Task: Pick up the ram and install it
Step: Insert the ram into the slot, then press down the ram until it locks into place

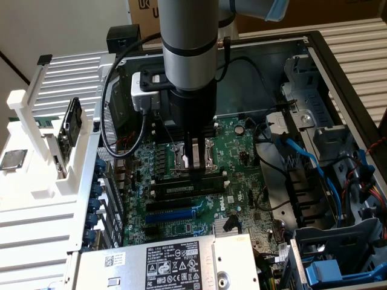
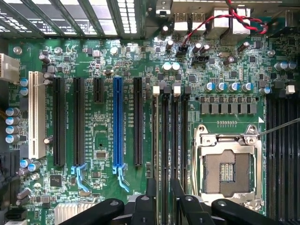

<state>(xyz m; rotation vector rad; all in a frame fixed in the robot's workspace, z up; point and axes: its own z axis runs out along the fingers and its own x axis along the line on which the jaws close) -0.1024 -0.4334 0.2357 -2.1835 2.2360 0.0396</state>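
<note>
As the exterior view shows it, the ram [image 1: 175,190] already stands in a memory slot at the frame's centre, just below the bare CPU socket [image 1: 209,158], with its pale label turned toward the camera. By that, the pick-up is done and the stick placed. The gripper [image 1: 195,175] hangs straight above it with its jaws only a little apart, one finger to each side of the stick, clamping nothing. Whether the stick is pressed fully home cannot be told, so the seating may be what is left. The power supply label [image 1: 172,266] at bottom centre begins with what reads as DELL, and the rest is too fine to read. A brown carton [image 1: 143,12] at the top edge carries large dark letters, cut off by the arm.

Where the wrist view looks straight down on the motherboard [image 2: 101,136], the ram [image 2: 165,140] appears edge-on as a thin strip in its slot. It runs out from between the two fingers [image 2: 151,192] of the open gripper [image 2: 163,187], beside the CPU socket [image 2: 228,171]. The blue expansion slot [image 2: 117,126] stands empty. The white print along the slots is too small to read.
</note>
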